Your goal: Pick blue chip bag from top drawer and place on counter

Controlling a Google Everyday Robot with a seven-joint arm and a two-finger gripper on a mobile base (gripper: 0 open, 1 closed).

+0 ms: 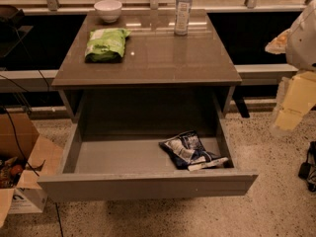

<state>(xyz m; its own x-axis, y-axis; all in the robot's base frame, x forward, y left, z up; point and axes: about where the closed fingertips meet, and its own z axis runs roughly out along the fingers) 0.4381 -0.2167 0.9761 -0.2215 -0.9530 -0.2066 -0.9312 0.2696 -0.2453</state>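
Observation:
The blue chip bag (190, 151) lies crumpled on the floor of the top drawer (148, 184), in its front right corner. The drawer is pulled fully open below the counter (158, 58). My gripper (292, 105) shows as a pale yellow shape at the right edge of the view, below the white arm (302, 36). It hangs to the right of the drawer and above the floor, well apart from the bag and holding nothing that I can see.
On the counter are a bright green chip bag (105, 44) at the left, a white bowl (107, 10) at the back left and a clear water bottle (182, 9) at the back right. An open cardboard box (22, 174) stands on the floor at left.

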